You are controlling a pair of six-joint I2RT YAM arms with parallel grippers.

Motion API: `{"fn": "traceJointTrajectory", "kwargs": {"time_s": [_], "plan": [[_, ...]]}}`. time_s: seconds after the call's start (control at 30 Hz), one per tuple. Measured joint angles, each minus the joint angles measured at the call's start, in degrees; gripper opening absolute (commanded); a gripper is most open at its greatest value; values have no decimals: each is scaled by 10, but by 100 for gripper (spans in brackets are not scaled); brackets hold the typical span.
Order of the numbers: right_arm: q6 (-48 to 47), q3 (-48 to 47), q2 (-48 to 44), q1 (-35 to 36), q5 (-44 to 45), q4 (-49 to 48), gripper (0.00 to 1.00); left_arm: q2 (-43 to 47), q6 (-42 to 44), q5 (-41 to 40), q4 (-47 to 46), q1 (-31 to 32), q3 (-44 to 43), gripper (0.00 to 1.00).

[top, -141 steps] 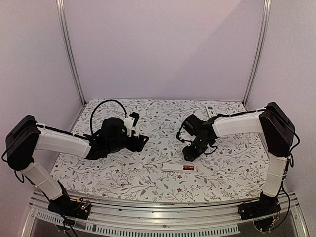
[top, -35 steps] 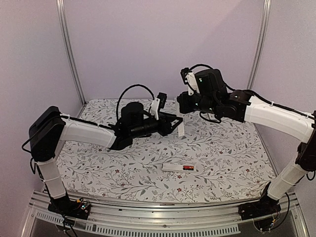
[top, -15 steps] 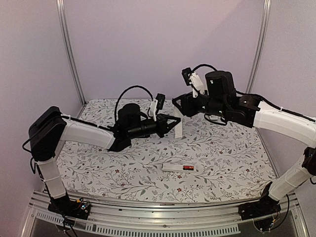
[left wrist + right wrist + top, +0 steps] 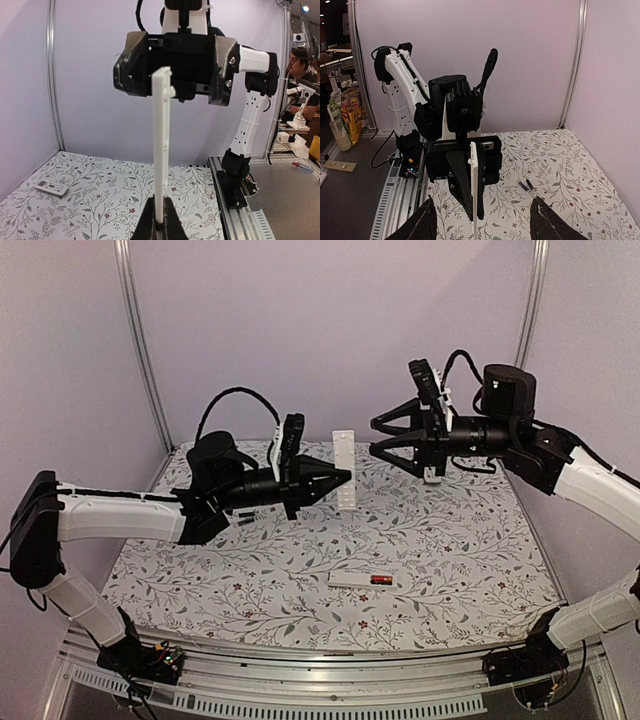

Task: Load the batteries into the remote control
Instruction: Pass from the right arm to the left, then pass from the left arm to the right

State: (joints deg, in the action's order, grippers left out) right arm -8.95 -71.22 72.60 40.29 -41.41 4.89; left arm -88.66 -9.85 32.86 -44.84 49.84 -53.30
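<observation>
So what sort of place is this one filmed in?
Probably a robotics lab cell: silver aluminium frame posts, a floral-print table cover, and a person at a grey bench next door.

The floral table (image 4: 250, 590) bears a white remote (image 4: 352, 580), seemingly holding one battery (image 4: 381, 580).

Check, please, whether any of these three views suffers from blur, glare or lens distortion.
Top external: soft, even light with faint shadows; the red-and-black battery is readable. Left wrist: wide-angle bowing of the frame posts, a bright lamp top right, the thin white panel sharp. Right wrist: the right gripper shows as dark, soft-edged shapes at the bottom; the room at left is dim.
</observation>
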Motion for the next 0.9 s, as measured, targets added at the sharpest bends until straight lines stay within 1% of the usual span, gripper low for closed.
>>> {"fn": "traceJointTrajectory", "kwargs": {"time_s": [0.07,0.2,0.27,0.37,0.43,0.67,0.7,0.73,0.77,0.83,0.87,0.9], "plan": [[6,5,19,2,-26,-13,56,2,7,8,3,0,0,0],[30,29,38,11,-54,-41,42,1,15,16,18,0,0,0],[41,30,47,18,-62,-50,37,0,17,19,26,0,0,0],[53,30,56,26,-70,-62,24,-2,18,24,31,1,0,0],[57,30,61,30,-71,-67,17,-2,19,26,36,2,0,0],[76,30,73,32,-56,-76,1,-6,22,28,43,3,0,0],[81,30,74,32,-48,-76,0,-6,21,26,45,2,0,2],[85,30,74,31,-40,-77,0,-6,21,23,46,3,0,10],[89,30,74,31,-34,-77,0,-6,21,15,48,3,-1,24],[102,30,74,31,-14,-78,0,-6,24,-1,52,3,-2,64],[110,30,74,31,-3,-78,0,-6,26,-12,55,3,-3,78],[117,30,74,32,6,-78,0,-6,27,-26,59,3,-3,90]]}}
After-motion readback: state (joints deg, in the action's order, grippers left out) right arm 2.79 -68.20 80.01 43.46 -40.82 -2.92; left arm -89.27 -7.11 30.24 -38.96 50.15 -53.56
